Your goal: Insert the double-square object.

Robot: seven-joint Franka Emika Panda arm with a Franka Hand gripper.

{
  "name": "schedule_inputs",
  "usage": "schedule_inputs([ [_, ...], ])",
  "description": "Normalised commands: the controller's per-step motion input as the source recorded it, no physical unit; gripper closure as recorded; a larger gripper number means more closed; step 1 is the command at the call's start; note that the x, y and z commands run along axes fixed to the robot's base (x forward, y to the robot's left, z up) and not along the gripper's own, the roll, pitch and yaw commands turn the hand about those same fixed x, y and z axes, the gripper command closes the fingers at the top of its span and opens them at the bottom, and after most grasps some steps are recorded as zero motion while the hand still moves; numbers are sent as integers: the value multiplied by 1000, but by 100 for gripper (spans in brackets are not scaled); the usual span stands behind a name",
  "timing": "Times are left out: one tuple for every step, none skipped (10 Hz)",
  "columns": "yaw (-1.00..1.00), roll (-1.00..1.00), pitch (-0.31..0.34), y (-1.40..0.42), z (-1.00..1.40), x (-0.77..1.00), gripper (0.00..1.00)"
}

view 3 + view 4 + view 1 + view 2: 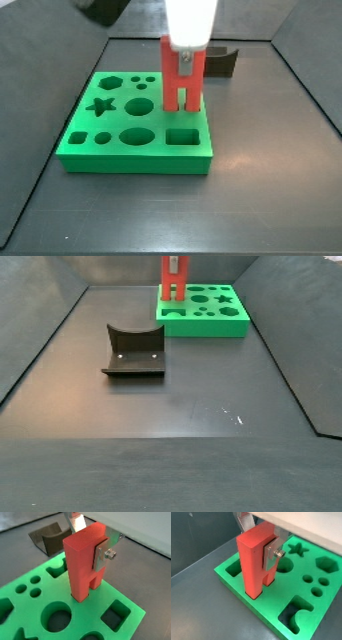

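Right up close in both wrist views, the double-square object [85, 564] is seen standing upright, pinched near its top by the gripper [264, 553]. One silver finger [105, 554] with a screw in it is pressed flat against the bar's side, so the jaws are clamped on the red piece.

Its split end is pointed down, and the two legs are planted on the flat green block [308, 609], right at a cutout in the block. How deep the legs are seated can't really be made out. In a side view the bar [181, 72] is shown upright near the block's [134, 150] right edge, with star, hexagon, round and square holes spread around it.

Off the block, well apart from it, a dark piece with a curved notch [134, 351] is left sitting on the dark floor [174, 446].
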Motion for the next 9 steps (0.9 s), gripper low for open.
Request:
schedule_inputs([
  [0,-13,-323,0,-363,-197,100],
  [0,0,-183,0,-249,-117,100],
  [0,54,-91,-57,-206,0,100],
  [14,440,19,-297,-203,43,100],
  [20,500,71,-340,-166,129,100],
  [0,500,121,-363,-86,171,100],
  [0,500,156,-263,-26,149,100],
  [0,9,37,0,-43,69,100],
  [0,59,0,-37,0,0,100],
])
